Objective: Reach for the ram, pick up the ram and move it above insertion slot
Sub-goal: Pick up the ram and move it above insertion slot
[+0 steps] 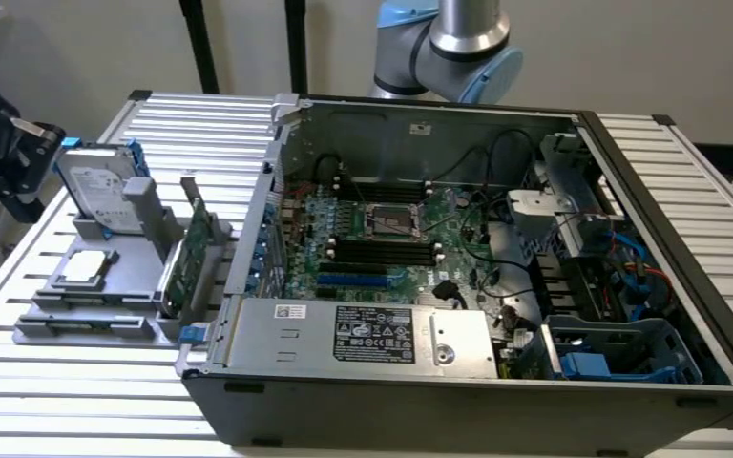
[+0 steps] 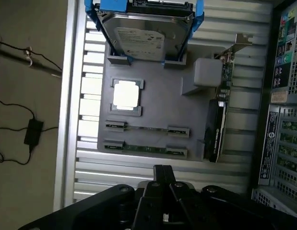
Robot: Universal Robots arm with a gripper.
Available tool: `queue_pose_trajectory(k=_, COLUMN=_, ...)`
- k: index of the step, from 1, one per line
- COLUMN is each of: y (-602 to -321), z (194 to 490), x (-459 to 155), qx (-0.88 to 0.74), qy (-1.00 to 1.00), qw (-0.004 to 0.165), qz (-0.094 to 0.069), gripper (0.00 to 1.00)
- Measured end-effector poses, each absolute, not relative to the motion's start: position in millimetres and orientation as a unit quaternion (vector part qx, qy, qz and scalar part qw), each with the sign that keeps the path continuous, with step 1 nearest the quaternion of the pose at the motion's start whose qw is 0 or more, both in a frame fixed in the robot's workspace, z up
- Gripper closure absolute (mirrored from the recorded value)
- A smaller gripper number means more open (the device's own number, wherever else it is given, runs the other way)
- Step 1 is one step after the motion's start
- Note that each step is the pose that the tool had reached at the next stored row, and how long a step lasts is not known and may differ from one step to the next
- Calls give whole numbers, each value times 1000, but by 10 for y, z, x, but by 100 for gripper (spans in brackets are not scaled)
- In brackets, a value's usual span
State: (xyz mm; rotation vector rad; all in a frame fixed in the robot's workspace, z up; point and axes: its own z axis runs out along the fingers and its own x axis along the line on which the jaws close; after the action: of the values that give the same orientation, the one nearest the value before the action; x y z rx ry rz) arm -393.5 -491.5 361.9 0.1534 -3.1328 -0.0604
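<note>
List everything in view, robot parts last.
computer case: one, grey-black, open, on the slatted table
insertion slots: several, black, parallel on the motherboard
holder: one, grey, beside the case
hard drive: one, silver with blue rails, upright in holder
card with bracket: one, green-black, on edge in holder
processor chip: one, silver, flat in holder
ram: two, green, holder grooves nearest the gripper
arm: one, silver-blue, at the case's far side
gripper: one, black, shut, empty, above the table
</note>
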Motion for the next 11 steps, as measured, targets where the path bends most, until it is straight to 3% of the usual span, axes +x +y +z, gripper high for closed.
queue_pose_trajectory(k=11, y=-4915, z=3598, x=-3935, qx=148, qy=-989, qw=4, qz=-19, gripper=89)
